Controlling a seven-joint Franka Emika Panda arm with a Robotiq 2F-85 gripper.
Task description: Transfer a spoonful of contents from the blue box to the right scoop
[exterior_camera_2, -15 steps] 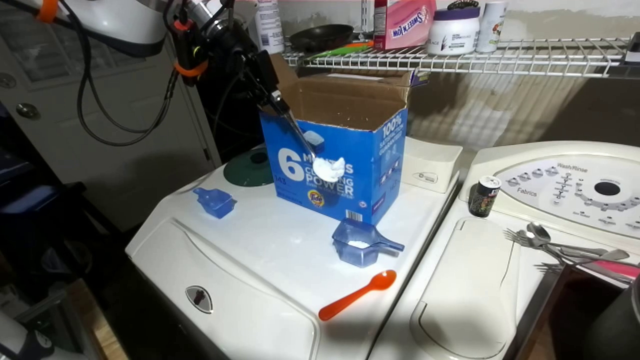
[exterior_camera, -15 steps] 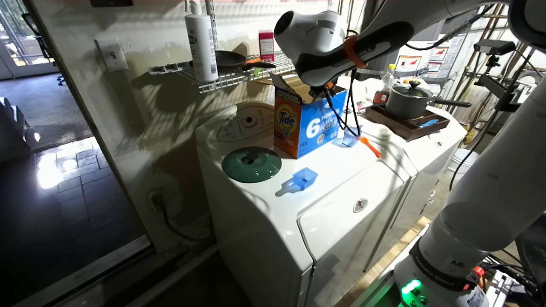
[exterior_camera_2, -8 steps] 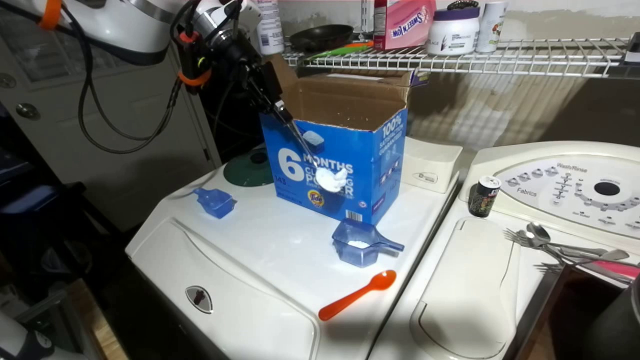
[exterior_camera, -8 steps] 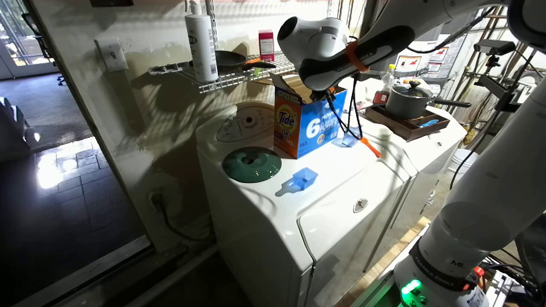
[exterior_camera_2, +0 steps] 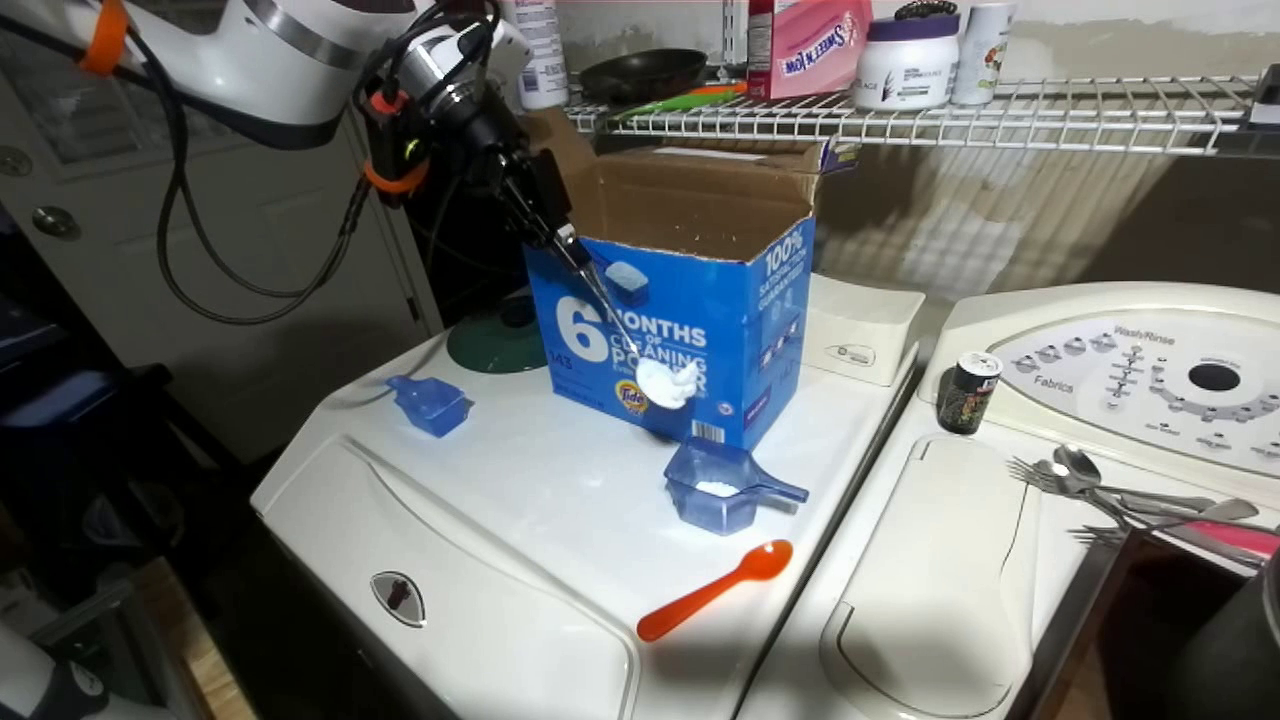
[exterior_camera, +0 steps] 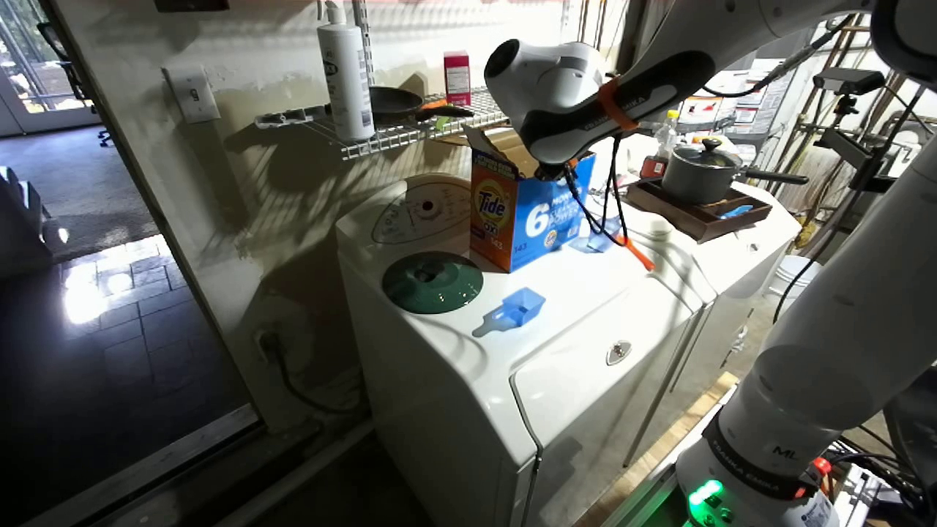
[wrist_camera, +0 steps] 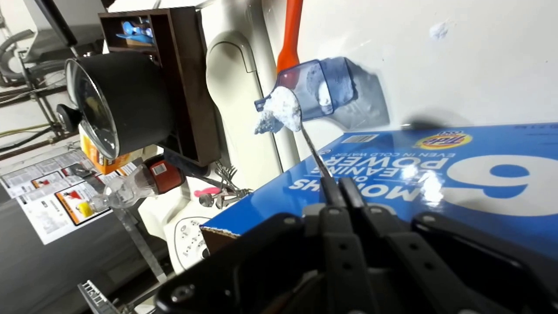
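The blue box [exterior_camera_2: 690,290] stands open-topped on the white washer; its front also shows in the wrist view [wrist_camera: 392,174] and in an exterior view [exterior_camera: 542,219]. My gripper [exterior_camera_2: 574,250] is shut on a metal spoon [exterior_camera_2: 612,308], tilted down in front of the box. The fingertips [wrist_camera: 338,181] pinch its handle. The spoon's bowl [wrist_camera: 283,107] carries a heap of white powder [exterior_camera_2: 668,383]. The pale right scoop [exterior_camera_2: 725,512] sits below and right of the bowl, with some white powder inside. In the wrist view, the bowl overlaps this scoop's [wrist_camera: 342,83] handle end.
A deeper blue scoop [exterior_camera_2: 430,405] lies to the left, near a green lid [exterior_camera_2: 497,335]. An orange spoon [exterior_camera_2: 715,592] lies in front of the pale scoop. A dark pot [exterior_camera: 699,174] stands on a wooden tray beyond. A wire shelf [exterior_camera_2: 1000,130] hangs behind the box.
The gripper and the loaded spoon have moved down and slightly right along the box front, closer to the pale scoop. The powder stays on the spoon. Box and scoops have not moved.
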